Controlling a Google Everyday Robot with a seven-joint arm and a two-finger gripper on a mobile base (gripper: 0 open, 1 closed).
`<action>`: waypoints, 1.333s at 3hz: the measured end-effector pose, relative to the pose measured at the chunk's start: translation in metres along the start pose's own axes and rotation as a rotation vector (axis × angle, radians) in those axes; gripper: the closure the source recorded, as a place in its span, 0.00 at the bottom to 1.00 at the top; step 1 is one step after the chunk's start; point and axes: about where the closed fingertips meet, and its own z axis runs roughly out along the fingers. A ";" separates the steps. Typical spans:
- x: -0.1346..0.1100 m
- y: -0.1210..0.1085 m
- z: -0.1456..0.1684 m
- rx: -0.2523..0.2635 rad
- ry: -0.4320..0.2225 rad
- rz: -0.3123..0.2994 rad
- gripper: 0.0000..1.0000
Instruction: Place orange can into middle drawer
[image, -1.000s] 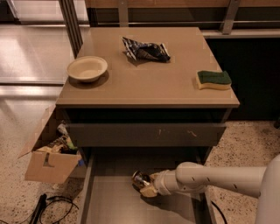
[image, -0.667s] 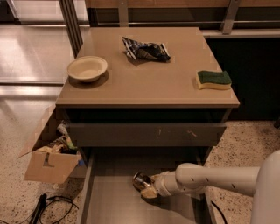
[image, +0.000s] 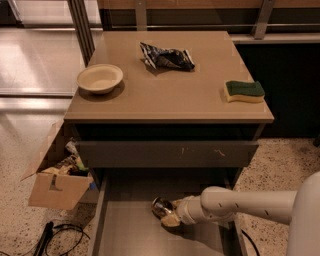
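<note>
The orange can (image: 161, 206), a small shiny metal can, is inside the pulled-out middle drawer (image: 125, 235), near its back middle, just above or on the flat grey floor. My gripper (image: 170, 214) reaches in from the right on a white arm (image: 245, 204) and is opening at the can. The can lies tilted, its shiny end facing left. Above the open drawer sits a closed drawer with a white-scuffed front panel (image: 167, 153).
On the cabinet top (image: 170, 95) are a cream bowl (image: 100, 78), a dark foil snack bag (image: 166, 57) and a green-and-yellow sponge (image: 244, 91). A cardboard box of clutter (image: 57, 182) stands on the floor at the left, with black cables (image: 60, 235) by it.
The gripper and can have stayed almost in place inside the drawer; at most a very slight shift.
</note>
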 end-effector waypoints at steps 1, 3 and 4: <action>0.000 0.000 0.000 0.000 0.000 0.000 0.31; 0.000 0.000 0.000 0.000 0.000 0.000 0.00; 0.000 0.000 0.000 0.000 0.000 0.000 0.00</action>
